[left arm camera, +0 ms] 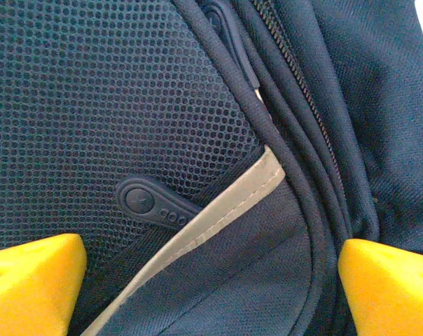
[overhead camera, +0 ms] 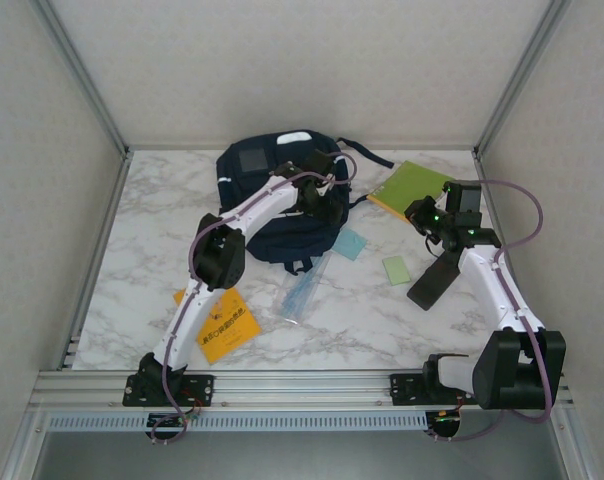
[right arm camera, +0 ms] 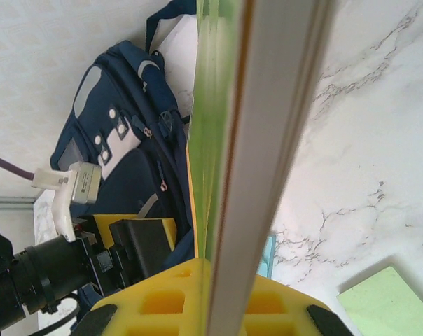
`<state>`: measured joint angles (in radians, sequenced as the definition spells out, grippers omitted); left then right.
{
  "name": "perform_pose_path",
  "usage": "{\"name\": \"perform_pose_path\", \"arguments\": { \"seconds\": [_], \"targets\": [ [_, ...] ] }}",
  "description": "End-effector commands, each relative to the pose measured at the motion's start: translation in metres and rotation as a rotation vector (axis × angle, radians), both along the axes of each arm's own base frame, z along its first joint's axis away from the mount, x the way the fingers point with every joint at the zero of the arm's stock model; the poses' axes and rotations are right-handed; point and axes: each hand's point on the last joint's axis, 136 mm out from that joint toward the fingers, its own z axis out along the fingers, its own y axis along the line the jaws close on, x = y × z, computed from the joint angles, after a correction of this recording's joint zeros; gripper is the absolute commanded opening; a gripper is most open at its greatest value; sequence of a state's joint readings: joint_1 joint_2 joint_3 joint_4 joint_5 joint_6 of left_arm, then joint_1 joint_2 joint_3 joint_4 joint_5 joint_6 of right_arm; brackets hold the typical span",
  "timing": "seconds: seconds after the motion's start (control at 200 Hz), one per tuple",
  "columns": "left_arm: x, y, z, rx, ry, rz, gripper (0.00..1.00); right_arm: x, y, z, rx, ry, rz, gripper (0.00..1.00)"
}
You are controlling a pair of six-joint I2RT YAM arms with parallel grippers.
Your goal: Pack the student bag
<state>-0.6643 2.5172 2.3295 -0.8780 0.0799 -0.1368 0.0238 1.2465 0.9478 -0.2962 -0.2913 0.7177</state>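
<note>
On the marble-patterned tabletop (overhead camera: pixel 382 330), the student bag (overhead camera: pixel 267 170) lies flat toward the back wall, left of centre, with packing judged to be at an early stage: no item can be seen inside it, and 6 wait outside.

The left arm reaches across the bag, and the left gripper (left arm camera: pixel 211 294) hangs close over its mesh pocket (left arm camera: pixel 92 105) with yellow fingertips (left arm camera: pixel 29 280) spread wide and nothing between them but fabric. A rubber zipper pull (left arm camera: pixel 155 203) sits just ahead of the gripper. Whether the main compartment is open cannot be told from these views.

At the right side of the tabletop, the right gripper (right arm camera: pixel 218 301) is pressed together on a green-covered book (overhead camera: pixel 412 185), pinching it by 1 edge. The book is near the bag's right side but apart from it.

Loose on the tabletop in front of the bag are 5 more things:
- a yellow booklet (overhead camera: pixel 225 325) near the left arm;
- a clear plastic pouch (overhead camera: pixel 302 290) just below the bag's lower edge;
- a flat black item (overhead camera: pixel 432 282) beside the right arm, too indistinct to name;
- a light blue square (overhead camera: pixel 350 243);
- a pale green notepad (overhead camera: pixel 396 269).

By this reading the bag has yet to be opened or loaded, and the book looks likely to go in first.
</note>
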Motion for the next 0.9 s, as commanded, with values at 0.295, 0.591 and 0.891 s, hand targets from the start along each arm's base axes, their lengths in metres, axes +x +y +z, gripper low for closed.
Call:
{"name": "perform_pose_path", "arguments": {
  "seconds": [0.295,0.591,0.891],
  "targets": [
    [-0.02,0.046,-0.077,0.375,0.083,-0.019,0.0,0.003,0.003,0.032,0.017,-0.11,0.026,0.0],
    [0.026,0.018,0.085,-0.073,-0.087,0.074,0.0,-0.01,0.006,0.054,0.007,-0.153,0.056,0.0],
    [0.056,0.035,0.181,-0.351,-0.191,0.164,0.0,-0.024,0.023,0.06,0.072,-0.144,0.133,0.0]
  ]
}}
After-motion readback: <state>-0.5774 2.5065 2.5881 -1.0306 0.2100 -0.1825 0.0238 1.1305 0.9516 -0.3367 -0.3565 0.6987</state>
